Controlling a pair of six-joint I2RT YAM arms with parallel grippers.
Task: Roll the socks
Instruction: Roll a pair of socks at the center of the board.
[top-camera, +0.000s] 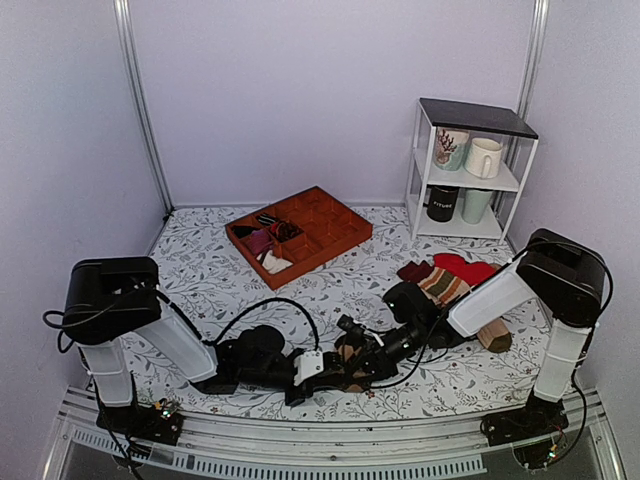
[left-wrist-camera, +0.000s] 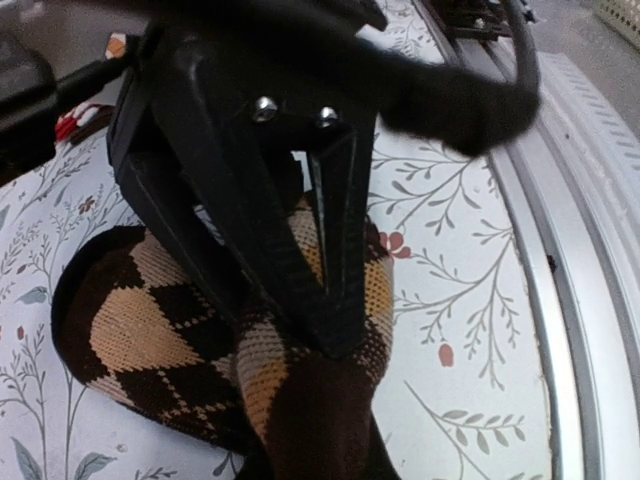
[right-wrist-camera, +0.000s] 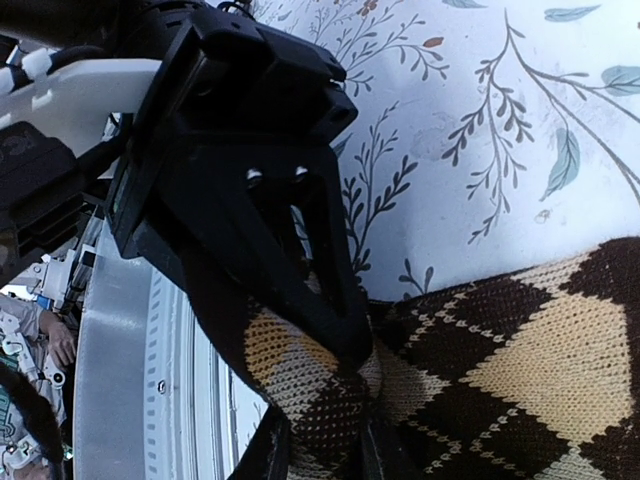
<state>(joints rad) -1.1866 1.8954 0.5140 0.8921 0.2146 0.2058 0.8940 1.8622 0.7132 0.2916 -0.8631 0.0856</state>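
The socks (top-camera: 346, 354) are dark brown with tan and black argyle diamonds and lie bunched at the front centre of the table, between the two grippers. In the left wrist view my left gripper (left-wrist-camera: 340, 338) is shut, its tips pinching a fold of the socks (left-wrist-camera: 150, 320) where the fabric curls into a loop on the cloth. In the right wrist view my right gripper (right-wrist-camera: 350, 350) is shut on another fold, with the socks (right-wrist-camera: 530, 370) stretched tight around its fingertips. From above, the left gripper (top-camera: 318, 370) and the right gripper (top-camera: 362, 350) almost meet over the bundle.
An orange-brown compartment tray (top-camera: 335, 213) with small bundles (top-camera: 264, 241) sits at the back. Red and striped socks (top-camera: 450, 277) lie to the right. A white shelf (top-camera: 418, 160) holds mugs. A metal rail (top-camera: 300, 442) runs along the near edge.
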